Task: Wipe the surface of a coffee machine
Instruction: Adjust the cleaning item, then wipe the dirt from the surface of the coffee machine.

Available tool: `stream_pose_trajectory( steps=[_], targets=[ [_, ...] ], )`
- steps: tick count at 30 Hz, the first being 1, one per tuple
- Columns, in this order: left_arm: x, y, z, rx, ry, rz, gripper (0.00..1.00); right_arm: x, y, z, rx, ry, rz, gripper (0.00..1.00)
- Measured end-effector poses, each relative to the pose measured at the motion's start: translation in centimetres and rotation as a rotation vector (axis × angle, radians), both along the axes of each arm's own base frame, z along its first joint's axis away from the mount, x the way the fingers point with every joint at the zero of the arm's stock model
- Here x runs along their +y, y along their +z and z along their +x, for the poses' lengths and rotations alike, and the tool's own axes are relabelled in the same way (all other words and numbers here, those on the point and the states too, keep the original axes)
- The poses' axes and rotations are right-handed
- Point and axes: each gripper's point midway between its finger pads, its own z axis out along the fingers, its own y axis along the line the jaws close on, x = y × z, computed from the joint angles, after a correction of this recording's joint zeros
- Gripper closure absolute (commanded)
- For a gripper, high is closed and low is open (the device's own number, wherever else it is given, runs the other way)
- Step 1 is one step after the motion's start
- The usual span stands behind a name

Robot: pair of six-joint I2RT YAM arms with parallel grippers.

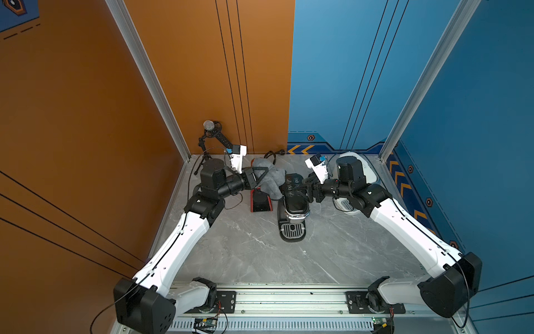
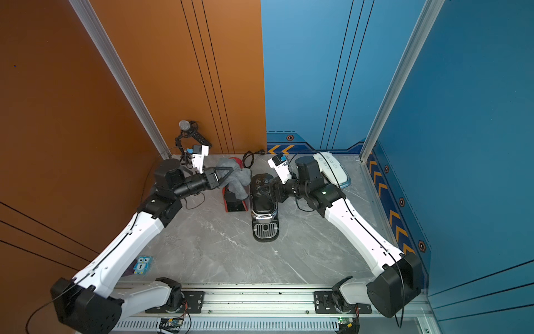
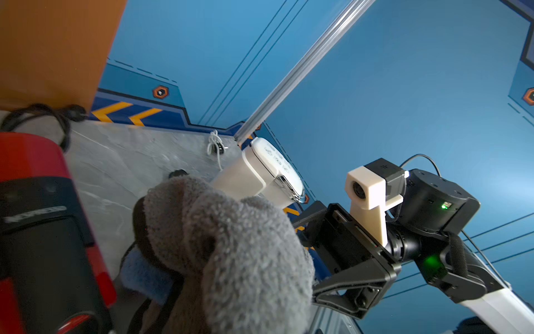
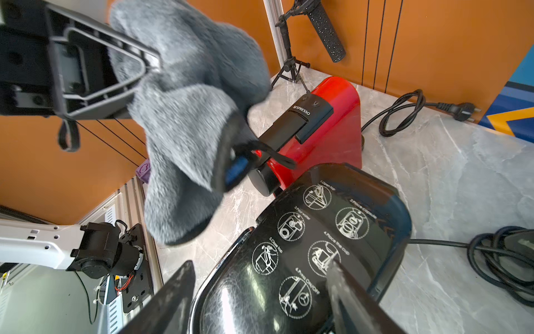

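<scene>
reaching inward from the left side, the left gripper [image 1: 264,171] is clamped on a grey cloth [image 1: 273,177], which hangs over the red coffee machine [image 1: 261,202], just beside the black coffee machine [image 1: 291,212]. the right gripper [image 4: 258,266] reaches in from the right, jaws spread wide over the black machine's printed lid. both machines stand toward the back wall; marble tabletop [image 1: 245,254] runs from the drip tray [image 1: 292,231] to the front rail [image 1: 289,297].

A microphone [image 1: 208,125] stands in the bench's [image 1: 260,254] far-left corner, a cord [image 1: 270,156] at the far edge, a white container [image 2: 332,169] far-right.
</scene>
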Motion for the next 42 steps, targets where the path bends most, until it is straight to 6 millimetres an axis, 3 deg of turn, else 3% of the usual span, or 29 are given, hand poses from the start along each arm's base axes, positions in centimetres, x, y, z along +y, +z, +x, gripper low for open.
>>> stream_pose_trajectory(
  steps=[3, 6, 12, 17, 24, 28, 36, 39, 42],
  targets=[
    [1.0, 1.4, -1.8, -0.024, 0.028, 0.047, 1.0, -0.1, -0.1, 0.1, -0.003, -0.013, -0.006, 0.27],
    [1.3, 0.8, -2.4, 0.007, 0.042, 0.103, 1.0, -0.3, -0.4, 0.4, 0.001, -0.033, -0.017, 0.27],
    [0.0, -5.9, -2.9, 0.153, 0.054, 0.293, 1.0, -0.2, -1.3, 0.9, 0.03, -0.048, -0.021, 0.27],
    [-1.1, -10.2, -3.1, 0.162, 0.135, 0.411, 1.0, -0.1, -2.4, 1.5, 0.054, -0.069, -0.026, 0.27],
    [-3.7, -13.4, -0.1, 0.155, 0.243, 0.547, 1.0, -0.2, -3.4, 1.6, 0.081, -0.079, -0.032, 0.27],
    [-4.2, -15.1, 1.1, 0.146, 0.309, 0.617, 1.0, -0.1, -3.7, 1.8, 0.074, -0.084, -0.026, 0.27],
    [-4.6, -15.1, 2.6, 0.09, 0.402, 0.537, 1.0, -0.8, -3.7, 2.7, 0.066, -0.117, -0.005, 0.27],
    [-4.8, -15.9, 2.8, 0.1, 0.415, 0.51, 1.0, -1.3, -3.9, 3.2, 0.065, -0.136, -0.003, 0.27],
    [-4.9, -18.0, 2.6, 0.139, 0.405, 0.515, 1.0, -2.0, -4.5, 3.6, 0.08, -0.164, -0.007, 0.27]
  ],
)
